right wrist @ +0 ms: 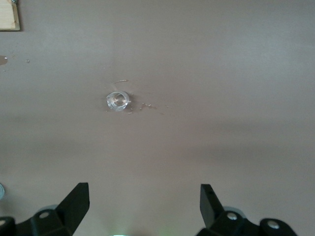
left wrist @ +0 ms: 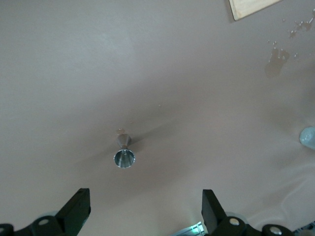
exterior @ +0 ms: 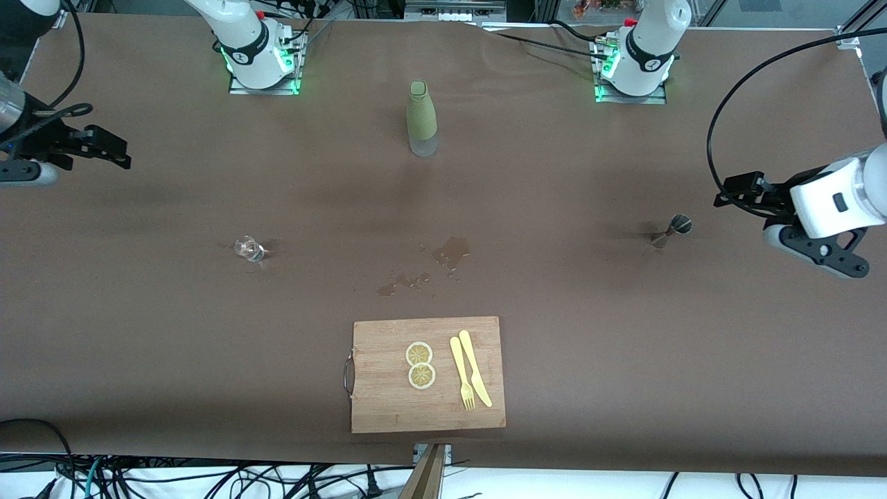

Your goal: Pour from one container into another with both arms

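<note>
A small clear glass (exterior: 248, 248) (right wrist: 117, 101) stands on the brown table toward the right arm's end. A metal jigger (exterior: 675, 229) (left wrist: 124, 156) stands upright toward the left arm's end. My left gripper (exterior: 727, 194) (left wrist: 145, 209) hangs open over the table's edge at the left arm's end, apart from the jigger and holding nothing. My right gripper (exterior: 118, 154) (right wrist: 144, 204) hangs open over the right arm's end of the table, apart from the glass, also holding nothing.
A green bottle (exterior: 421, 118) stands between the arm bases. A wooden cutting board (exterior: 388, 405) near the front camera carries two lemon slices (exterior: 420, 364), a yellow knife (exterior: 475, 367) and a fork (exterior: 461, 374). Wet spill marks (exterior: 450, 253) lie mid-table.
</note>
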